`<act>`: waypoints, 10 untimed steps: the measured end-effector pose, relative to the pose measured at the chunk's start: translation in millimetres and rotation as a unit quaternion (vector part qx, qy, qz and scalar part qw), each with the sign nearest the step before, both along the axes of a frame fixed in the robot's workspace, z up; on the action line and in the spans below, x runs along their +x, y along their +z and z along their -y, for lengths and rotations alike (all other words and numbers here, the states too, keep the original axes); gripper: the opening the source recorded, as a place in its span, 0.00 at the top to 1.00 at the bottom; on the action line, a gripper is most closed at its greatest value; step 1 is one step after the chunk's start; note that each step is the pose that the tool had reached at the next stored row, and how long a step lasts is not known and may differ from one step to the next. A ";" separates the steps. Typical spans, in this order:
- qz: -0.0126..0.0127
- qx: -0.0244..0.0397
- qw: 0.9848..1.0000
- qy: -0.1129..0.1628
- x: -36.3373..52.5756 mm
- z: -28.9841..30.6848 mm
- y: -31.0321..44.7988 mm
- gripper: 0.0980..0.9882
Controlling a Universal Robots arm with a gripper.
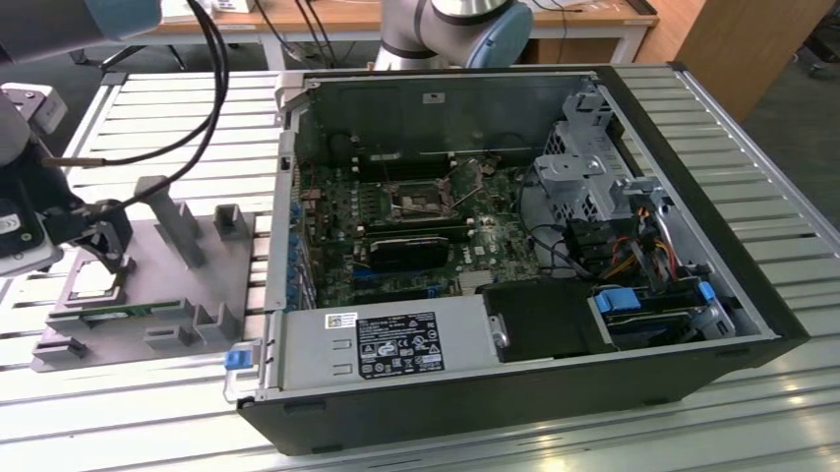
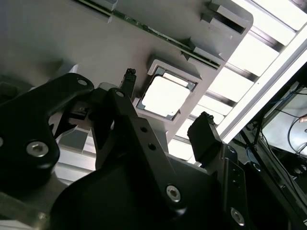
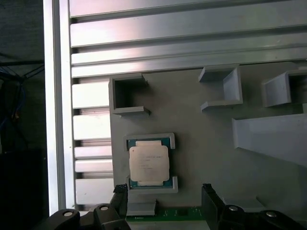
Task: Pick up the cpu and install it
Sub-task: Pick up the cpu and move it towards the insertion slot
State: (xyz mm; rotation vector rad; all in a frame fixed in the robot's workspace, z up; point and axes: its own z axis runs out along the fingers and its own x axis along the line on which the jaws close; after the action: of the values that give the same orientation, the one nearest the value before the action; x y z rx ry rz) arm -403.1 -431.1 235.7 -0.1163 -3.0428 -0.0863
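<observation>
Cpu (image 3: 149, 163) top plate is showing as smooth pale metal, faintly glossy, with a thin green board rim. Fixture tray (image 3: 206, 139) beneath is looking like matt grey plastic. Counter (image 1: 749, 167) is gleaming: ribbed bare aluminium slats throwing glare. Tool (image 3: 163, 190) is reading as matt black, its bolt heads shining. Computer case (image 1: 525, 403) is showing a matt black outer skin and dull bare steel inside. Power supply (image 1: 374, 344) is carrying a white paper label on grey metal.
</observation>
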 end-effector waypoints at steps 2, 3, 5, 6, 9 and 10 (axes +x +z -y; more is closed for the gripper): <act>0.000 0.000 1.000 0.000 0.0 0.0 -1.0 0.30; 0.000 0.000 1.000 0.000 0.0 0.0 -1.5 0.30; 0.000 0.000 1.000 0.000 -0.1 0.1 -2.7 0.30; 0.000 0.000 1.000 0.000 -0.7 0.1 -3.5 0.30; 0.004 0.001 1.000 0.000 -4.0 0.1 -6.9 0.30; 0.007 0.000 1.000 0.000 -5.7 0.1 -7.7 0.30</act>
State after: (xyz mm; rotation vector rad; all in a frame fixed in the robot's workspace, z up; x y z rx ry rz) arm -408.8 -431.2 228.1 -0.1160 -3.0572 -0.0889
